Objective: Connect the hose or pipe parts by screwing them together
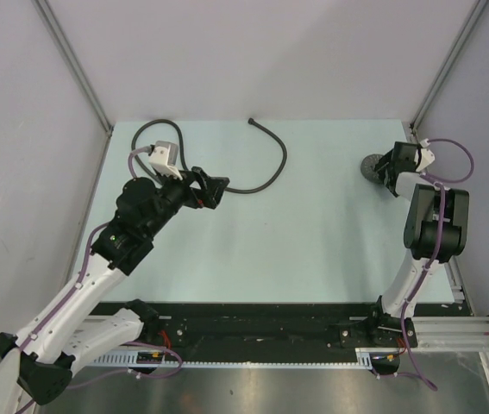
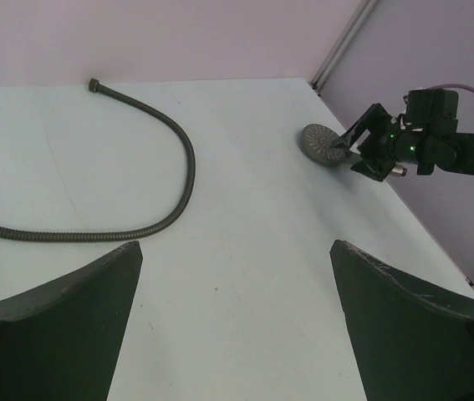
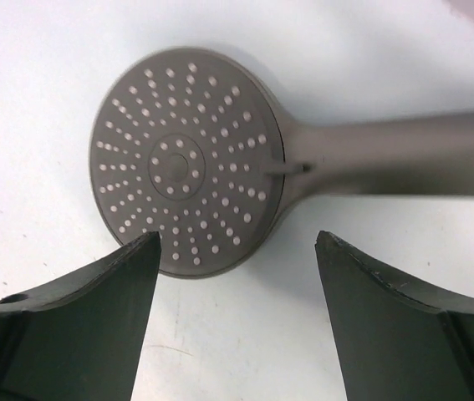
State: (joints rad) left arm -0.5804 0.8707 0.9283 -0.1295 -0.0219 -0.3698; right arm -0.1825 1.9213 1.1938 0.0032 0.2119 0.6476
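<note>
Both jaws stand open. Just ahead of the right jaws, the shower head [image 3: 191,159] looks rigid, slippery; its handle [image 3: 404,154] likely grips best.

overhead looks down; both wrist views share the shower head [image 3: 188,159].

Shower head [image 3: 188,159]: matt grey plastic, smooth, face dotted with pale nubs. Hose [image 2: 192,163]: dark, finely ribbed, dull metallic look. Surface [image 2: 245,251]: pale, matt, smooth. Right claw [image 3: 238,242]: dark matt plastic, faint scratches.
</note>
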